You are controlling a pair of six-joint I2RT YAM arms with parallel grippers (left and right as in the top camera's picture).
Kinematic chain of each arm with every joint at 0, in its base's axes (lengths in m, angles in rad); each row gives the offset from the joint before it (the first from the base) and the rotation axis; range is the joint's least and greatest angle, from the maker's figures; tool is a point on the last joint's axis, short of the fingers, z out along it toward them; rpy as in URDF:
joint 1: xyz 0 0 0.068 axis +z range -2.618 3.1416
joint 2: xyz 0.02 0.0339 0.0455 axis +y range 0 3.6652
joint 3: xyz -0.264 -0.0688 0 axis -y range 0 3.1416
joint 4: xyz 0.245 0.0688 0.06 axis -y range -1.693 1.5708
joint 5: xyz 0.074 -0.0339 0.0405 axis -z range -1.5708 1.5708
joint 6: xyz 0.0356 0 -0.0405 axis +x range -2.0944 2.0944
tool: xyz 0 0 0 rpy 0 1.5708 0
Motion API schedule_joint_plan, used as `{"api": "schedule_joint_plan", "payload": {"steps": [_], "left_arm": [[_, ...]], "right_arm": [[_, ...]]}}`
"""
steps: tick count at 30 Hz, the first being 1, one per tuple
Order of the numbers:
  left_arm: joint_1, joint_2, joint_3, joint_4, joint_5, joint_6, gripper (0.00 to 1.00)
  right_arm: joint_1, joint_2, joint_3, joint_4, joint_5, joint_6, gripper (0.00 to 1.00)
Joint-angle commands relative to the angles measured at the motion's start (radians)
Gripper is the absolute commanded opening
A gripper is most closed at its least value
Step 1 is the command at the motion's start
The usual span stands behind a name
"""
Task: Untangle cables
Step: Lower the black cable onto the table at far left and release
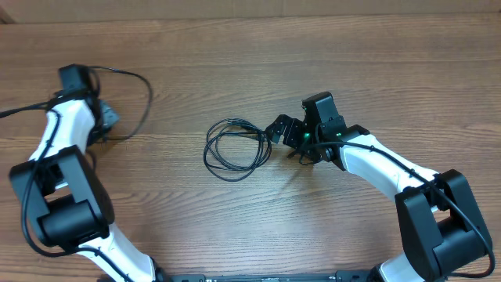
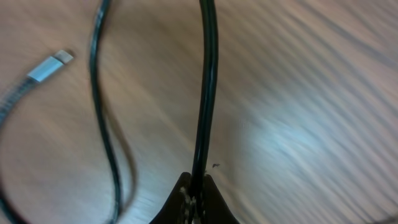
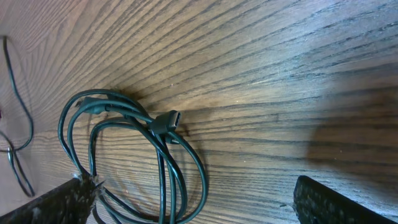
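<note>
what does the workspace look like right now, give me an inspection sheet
surface: wood-grain table
job's things: coiled cable at centre; second cable at left; silver-tipped plug lying near it
clutter: nothing seen
grippers: left gripper shut on second cable; right gripper open, beside coiled cable
cables: black wires run along both arms
surroundings: pale strip beyond the table's far edge

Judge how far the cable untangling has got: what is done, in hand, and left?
Done: one cable lies apart from the coiled cable. In hand: the left end effector is shut on that cable. Left: the coiled cable is looped over itself, the open right end effector beside it, not gripping.
</note>
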Motion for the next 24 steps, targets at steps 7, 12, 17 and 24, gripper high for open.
{"api": "schedule_joint_plan", "payload": {"steps": [7, 12, 17, 24], "left_arm": [[0.182, 0.006, 0.002, 0.057, -0.121, -0.024, 0.04], [0.243, 0.006, 0.002, 0.105, -0.119, -0.024, 0.04], [0.277, 0.006, 0.002, 0.137, -0.092, -0.024, 0.18], [0.282, 0.006, 0.003, 0.157, 0.134, 0.058, 1.0]], "right_arm": [[0.003, -0.018, 0.002, 0.005, 0.01, 0.001, 1.0], [0.003, -0.018, 0.002, 0.007, 0.01, 0.001, 1.0], [0.003, -0.018, 0.002, 0.009, 0.01, 0.001, 1.0], [0.003, -0.018, 0.002, 0.009, 0.01, 0.001, 1.0]]}}
